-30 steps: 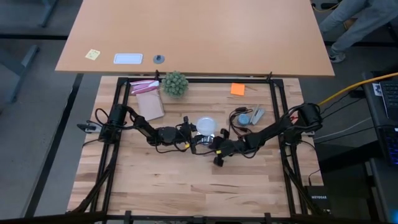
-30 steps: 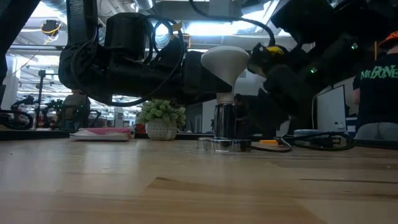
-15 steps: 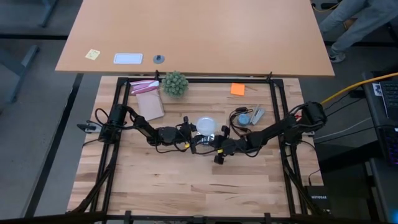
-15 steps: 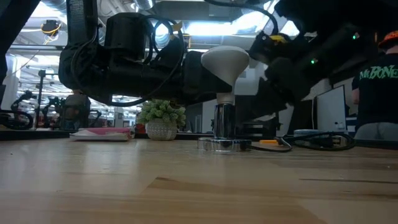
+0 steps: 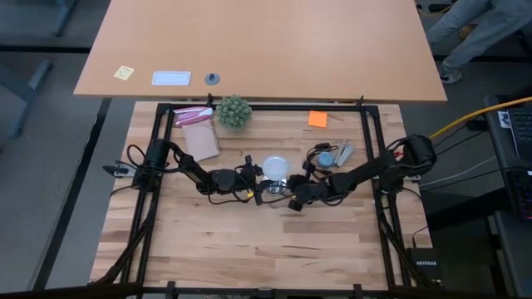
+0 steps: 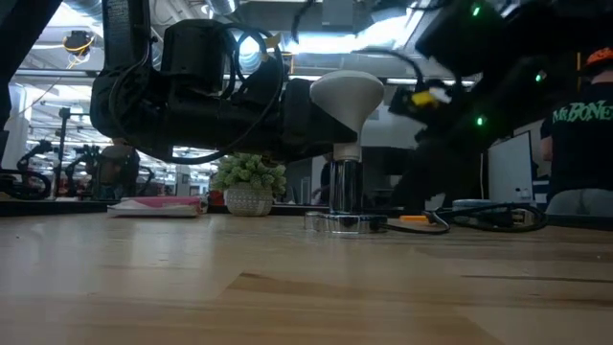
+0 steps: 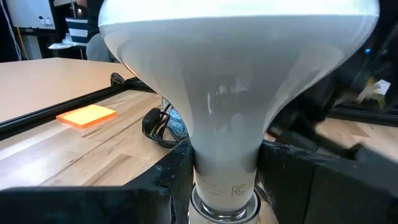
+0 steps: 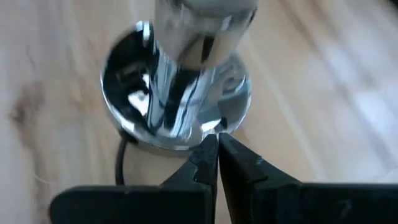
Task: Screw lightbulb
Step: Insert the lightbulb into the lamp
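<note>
pale butcher-block wooden table (image 5: 249, 241): left gripper (image 5: 259, 184) clasps the white frosted lightbulb (image 6: 346, 96) upright in its chrome socket (image 6: 346, 220); right gripper (image 8: 216, 163) clenched, empty, beside it.

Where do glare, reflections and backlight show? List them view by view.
Low view: bright ceiling lights behind leave both arms as dark silhouettes around the lightbulb. Left wrist view: the dome is brightly lit, with grey shading down its neck. Right wrist view: the chrome socket mirrors bright streaks just ahead of the shut right end effector. High view: even light, soft shadows.
</note>
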Available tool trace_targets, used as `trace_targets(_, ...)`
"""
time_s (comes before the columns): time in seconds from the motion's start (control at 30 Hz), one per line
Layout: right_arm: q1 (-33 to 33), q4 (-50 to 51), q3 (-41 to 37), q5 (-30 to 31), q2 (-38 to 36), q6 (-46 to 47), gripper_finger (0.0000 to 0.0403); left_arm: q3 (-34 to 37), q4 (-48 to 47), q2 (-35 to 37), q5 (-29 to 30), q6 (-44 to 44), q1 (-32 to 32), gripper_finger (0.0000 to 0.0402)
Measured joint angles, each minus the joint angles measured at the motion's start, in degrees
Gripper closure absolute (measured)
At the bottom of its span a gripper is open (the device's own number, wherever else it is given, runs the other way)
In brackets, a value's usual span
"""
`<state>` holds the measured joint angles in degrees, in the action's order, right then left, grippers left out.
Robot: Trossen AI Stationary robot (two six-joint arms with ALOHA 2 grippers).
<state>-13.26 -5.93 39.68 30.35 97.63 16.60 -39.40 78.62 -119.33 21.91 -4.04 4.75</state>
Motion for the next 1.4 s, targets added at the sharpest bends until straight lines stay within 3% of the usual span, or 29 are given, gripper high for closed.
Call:
trace_targets(0.3, -0.27, -1.49, 0.02, -5.72, 3.05, 6.08, 0.0382, 0.0, 0.05, 0.0, 0.09, 0.0, -0.02, 0.0259)
trace_targets(0.53, -1.44, -11.88, -0.02, -11.36, 3.21, 7.05, 0.0382, 0.0, 0.01, -0.02, 0.15, 0.06, -0.04, 0.0259)
trace_targets(0.83, -1.88, -20.18, 0.04, -12.04, 5.86, 7.07, 0.0382, -0.02, 0.02, -0.02, 0.07, 0.02, -0.04, 0.0259)
trace_targets(1.07, -1.88, -18.08, 0.02, -8.48, 3.19, 2.27, 0.0382, 0.0, -0.01, -0.02, 0.04, 0.02, -0.02, 0.0259)
trace_targets(1.4, -1.68, -5.68, 0.03, 3.91, -1.64, 0.31, 0.0382, 0.0, 0.01, -0.02, 0.02, 0.02, -0.02, 0.0259)
